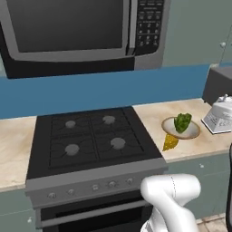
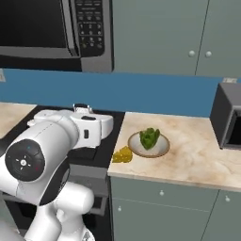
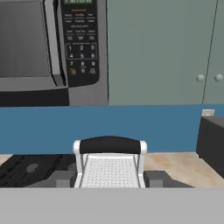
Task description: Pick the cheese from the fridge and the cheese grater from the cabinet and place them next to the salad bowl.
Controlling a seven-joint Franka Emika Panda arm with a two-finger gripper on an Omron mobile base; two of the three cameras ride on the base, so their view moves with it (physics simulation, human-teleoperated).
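My gripper [image 3: 109, 180] is shut on the cheese grater [image 3: 109, 169], a pale perforated piece with a black handle on top. It is held in the air in front of the stove, pointing at the back wall. From the side views the grater [image 1: 218, 118] and the gripper [image 2: 84, 112] hang nearer to me than the counter. On the counter stands the salad bowl [image 1: 193, 132] [image 2: 161, 149] with green leaves. The yellow cheese [image 1: 170, 142] [image 2: 122, 154] wedge lies against its front-left side at the counter's edge. The grey-green cabinet [image 2: 160, 37] [image 3: 157, 48] doors are shut.
A black stove [image 1: 90, 136] with several burners sits left of the bowl, under a microwave [image 1: 81, 27]. A dark boxy appliance [image 2: 228, 117] stands at the back right of the counter. Bare beige counter [image 2: 193, 162] lies between it and the bowl.
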